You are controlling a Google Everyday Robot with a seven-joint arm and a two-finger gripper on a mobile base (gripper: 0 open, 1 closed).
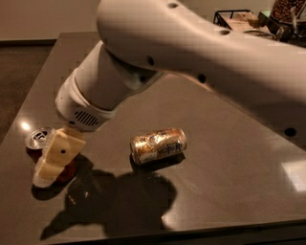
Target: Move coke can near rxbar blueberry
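The coke can stands upright near the table's front left corner. Only its silver top and a sliver of red side show. My gripper is right at the can, reaching down in front of it and covering most of its body. I cannot tell whether it touches the can. The rxbar blueberry is hidden behind my arm.
A gold-and-silver patterned can lies on its side in the middle of the dark table, to the right of my gripper. A wire basket and a jar stand at the back right. The table's front edge is close below.
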